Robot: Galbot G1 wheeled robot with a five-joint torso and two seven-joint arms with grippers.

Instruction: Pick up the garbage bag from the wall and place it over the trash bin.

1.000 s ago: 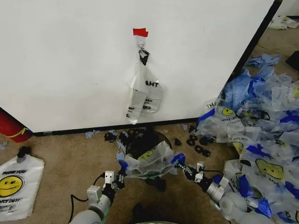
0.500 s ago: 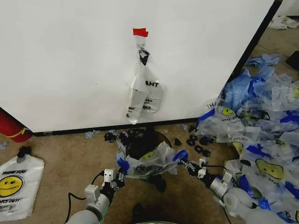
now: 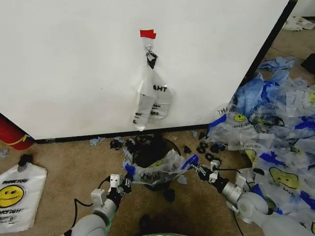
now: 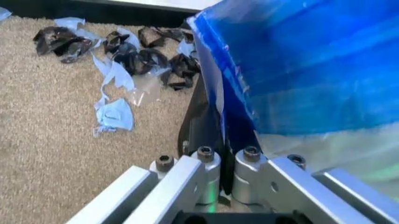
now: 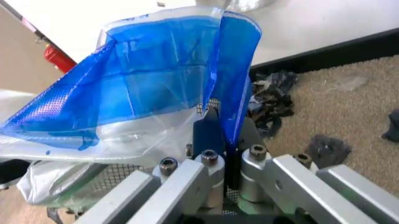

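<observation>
Risk lies in thin film tearing or slipping, since left gripper [image 3: 127, 183] and right gripper [image 3: 196, 169] clench the garbage bag [image 3: 156, 169] stretched over the trash bin [image 3: 150, 147].

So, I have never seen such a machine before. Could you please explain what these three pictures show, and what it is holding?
It is a wheeled robot with two arms. The wide picture comes from its head camera; the two close pictures come from cameras on its wrists. The left claw and right claw each pinch a blue handle of a clear thin plastic garbage bag and hold it stretched over the small round black mesh trash bin. Behind stands the large white wall, where a narrower clear bag hangs under red tape. Many more bags lie on the carpet to the right.
</observation>
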